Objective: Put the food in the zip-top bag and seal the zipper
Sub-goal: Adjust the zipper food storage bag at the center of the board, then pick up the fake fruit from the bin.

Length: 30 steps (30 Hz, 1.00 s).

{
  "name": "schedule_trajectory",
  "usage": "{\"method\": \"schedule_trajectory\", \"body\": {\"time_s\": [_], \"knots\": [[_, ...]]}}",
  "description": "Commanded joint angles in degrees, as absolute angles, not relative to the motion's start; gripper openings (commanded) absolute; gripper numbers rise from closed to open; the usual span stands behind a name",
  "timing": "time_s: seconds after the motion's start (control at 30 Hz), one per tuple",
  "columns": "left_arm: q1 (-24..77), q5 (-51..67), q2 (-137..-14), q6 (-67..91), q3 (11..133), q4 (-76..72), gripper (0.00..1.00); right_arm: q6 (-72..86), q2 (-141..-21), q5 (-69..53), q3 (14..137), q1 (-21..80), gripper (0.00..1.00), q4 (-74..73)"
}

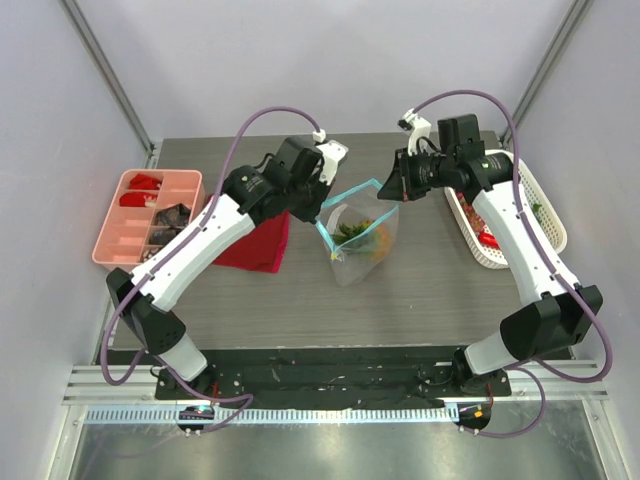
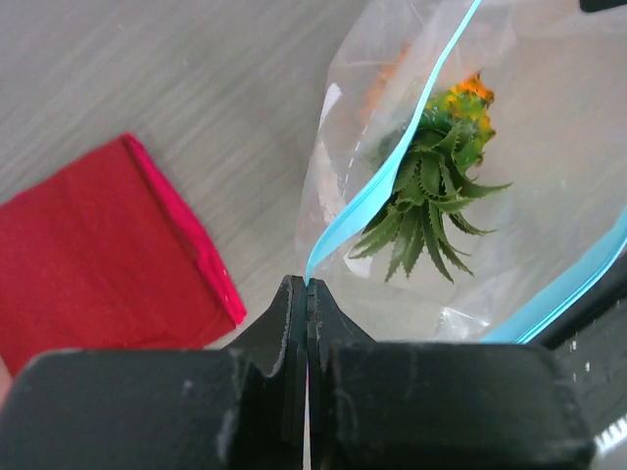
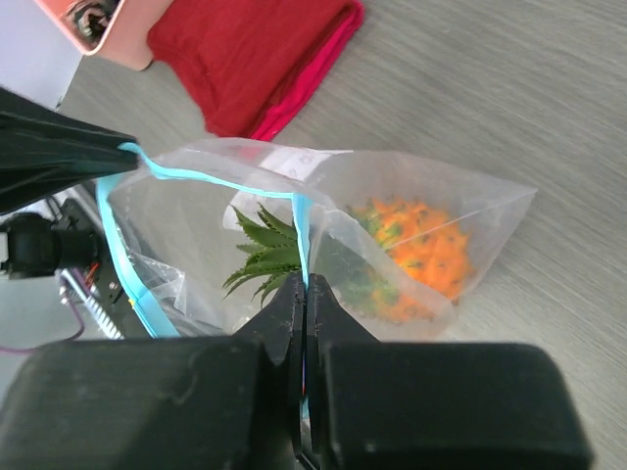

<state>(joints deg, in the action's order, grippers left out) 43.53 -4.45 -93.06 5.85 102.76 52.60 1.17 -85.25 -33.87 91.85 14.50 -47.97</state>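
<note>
The left gripper [image 2: 307, 286] has its jaws pressed together on one end of the teal zipper [image 3: 302, 235], and the right gripper [image 3: 305, 284] is likewise clamped on the strip at the opposite side, so the mouth of the zip-top bag [image 1: 365, 245] gapes between them over the middle of the table [image 1: 420, 300]. Inside the clear pouch lies the orange-yellow pineapple [image 3: 416, 257], its green leaves pointing toward the opening. A folded red cloth [image 1: 255, 242] lies just left of the bag, a pink divided tray [image 1: 110, 245] sits farther left, and a white basket [image 1: 545, 225] stands at the right edge.
</note>
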Motion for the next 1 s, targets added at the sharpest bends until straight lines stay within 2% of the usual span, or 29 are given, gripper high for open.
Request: {"method": "schedule_trajectory", "body": {"time_s": [0.0, 0.17, 0.33, 0.47, 0.53, 0.57, 0.6, 0.67, 0.7, 0.77, 0.87, 0.97], "knots": [[43.3, -1.4, -89.4, 3.4, 103.4, 56.5, 0.0, 1.1, -81.5, -37.6, 91.0, 15.8, 0.01, -47.9], [43.3, -2.4, -87.6, 2.7, 102.8, 55.4, 0.0, 1.1, -78.9, -37.4, 91.5, 16.3, 0.01, -45.4], [43.2, 6.1, -88.1, 6.6, 102.2, 54.9, 0.0, -2.4, -80.3, -33.6, 85.8, 16.3, 0.01, -43.0], [43.2, 7.2, -86.8, 10.9, 100.3, 50.0, 0.0, -2.4, -83.0, -32.0, 84.5, 16.3, 0.01, -38.7], [43.2, 7.0, -87.1, 12.3, 99.8, 49.0, 0.0, -2.5, -84.4, -30.5, 85.4, 16.3, 0.06, -37.2], [43.2, 7.3, -88.1, 13.3, 100.3, 49.0, 0.0, -2.5, -85.2, -30.5, 87.0, 16.2, 0.09, -37.1], [43.2, 7.2, -88.6, 14.2, 100.6, 49.0, 0.0, -2.6, -86.3, -30.3, 87.8, 16.0, 0.21, -37.0], [43.2, 8.3, -89.7, 15.5, 102.3, 48.9, 0.0, -2.4, -86.7, -31.9, 89.7, 14.9, 0.35, -37.2], [43.3, 8.7, -90.7, 16.2, 102.8, 48.6, 0.0, -1.9, -86.4, -32.6, 90.2, 14.0, 0.6, -37.1], [43.3, 9.9, -91.2, 17.7, 104.1, 47.7, 0.0, -1.8, -85.6, -35.7, 90.8, 10.1, 0.83, -37.4], [43.2, 10.5, -92.6, 18.9, 105.8, 46.8, 0.0, -3.2, -83.5, -39.7, 91.7, 2.3, 0.94, -39.7], [43.2, 10.3, -93.6, 19.6, 106.6, 46.3, 0.0, -11.0, -84.3, -38.9, 96.0, -4.7, 0.94, -48.7]]}}
